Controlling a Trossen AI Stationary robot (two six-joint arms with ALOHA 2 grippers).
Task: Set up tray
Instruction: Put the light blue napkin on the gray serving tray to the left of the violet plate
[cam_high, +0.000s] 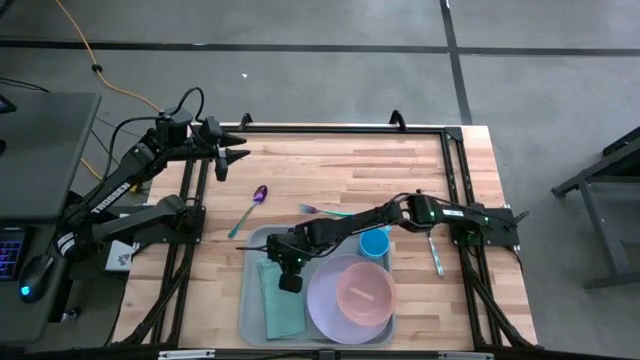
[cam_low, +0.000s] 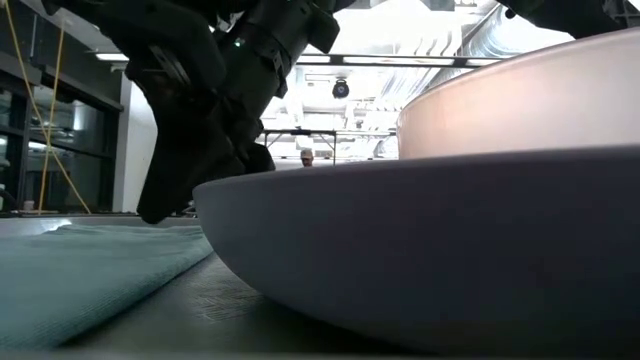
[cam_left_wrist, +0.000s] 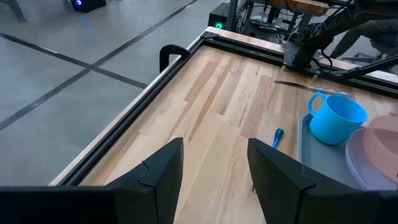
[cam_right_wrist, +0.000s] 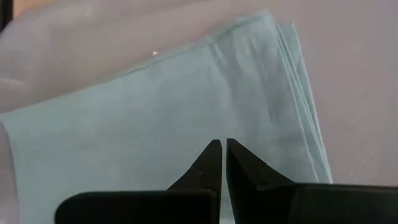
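Tray (cam_high: 254, 318) at the table's near edge holds cloth (cam_high: 281, 305), plate (cam_high: 330, 305) with bowl (cam_high: 364, 288), and cup (cam_high: 375, 243). Right gripper (cam_high: 289, 282), fingers together, over cloth. Left gripper (cam_high: 238, 159), fingers apart, at far-left corner.

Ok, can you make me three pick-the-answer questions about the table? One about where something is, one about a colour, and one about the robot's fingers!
1. Where is the cloth?
A. On the tray
B. On the bare wood
C. In the cup

2. What colour is the cup?
A. Red
B. Blue
C. Yellow

3. How are the right gripper fingers?
A. Wide open
B. Holding the spoon
C. Shut, holding nothing

Answers: 1 A, the cloth lies flat on the tray beside the plate. 2 B, the cup is bright blue. 3 C, the fingers are together above the cloth with nothing between them.
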